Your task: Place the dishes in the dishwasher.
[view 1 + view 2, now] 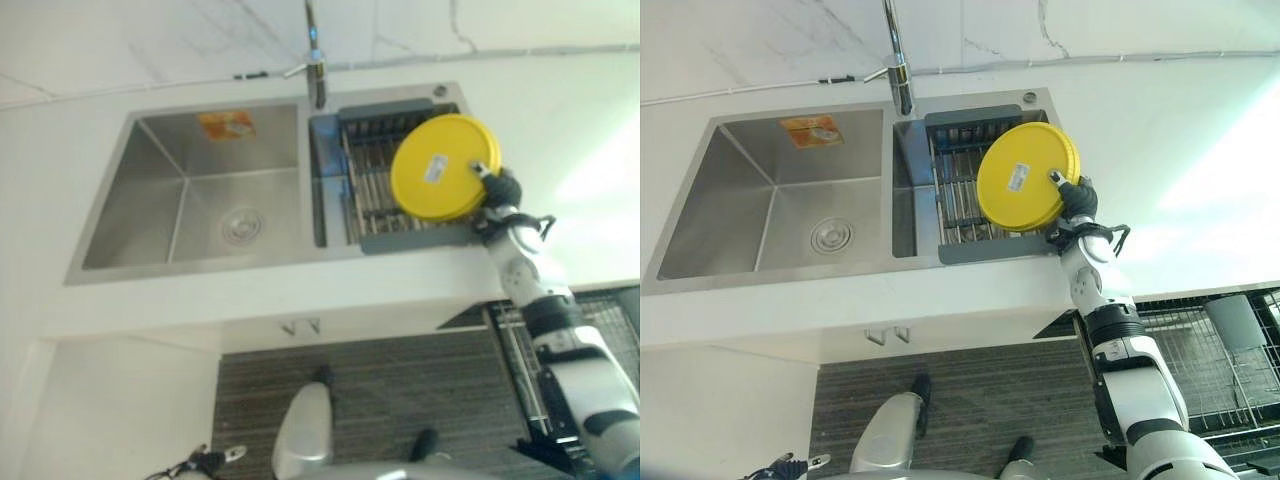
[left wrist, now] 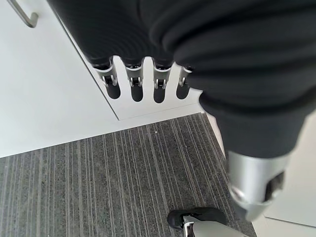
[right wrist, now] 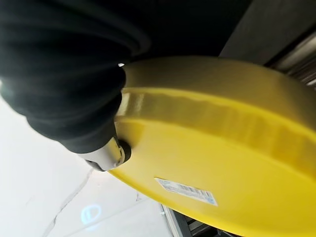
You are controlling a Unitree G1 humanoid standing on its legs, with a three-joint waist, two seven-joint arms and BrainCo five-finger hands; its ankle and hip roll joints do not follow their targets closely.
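One hand, the right hand (image 1: 1077,197), is doing the work: its arm is reaching up and forward from the lower right over the counter edge, with the wrist bent towards the sink. The hand is pinching the rim of a yellow plate (image 1: 1025,175); in the right wrist view the thumb (image 3: 109,154) is pressing on the plate's underside while the dark cover is hiding the fingers on the other face. The plate is standing tilted on edge, its underside and a small white label (image 1: 1017,178) facing the head camera and its flat face leaning back from the hand. It is round, so no long axis is showing. It is hanging just to the left of the hand, above a grey dish rack (image 1: 962,195) that is sitting in the smaller basin directly beyond the fingers.

The left hand (image 2: 143,84) is hanging low at the robot's side, with its fingers straight and spread and pointing mostly down in front of white cabinet fronts (image 2: 44,89) above a dark striped floor (image 2: 108,173).

Further left of the right hand a large steel sink basin (image 1: 770,215) is lying in the white countertop (image 1: 1160,150), with a faucet (image 1: 898,70) rising between the two basins. Below the right forearm a wire dishwasher rack (image 1: 1210,365) is standing pulled out.
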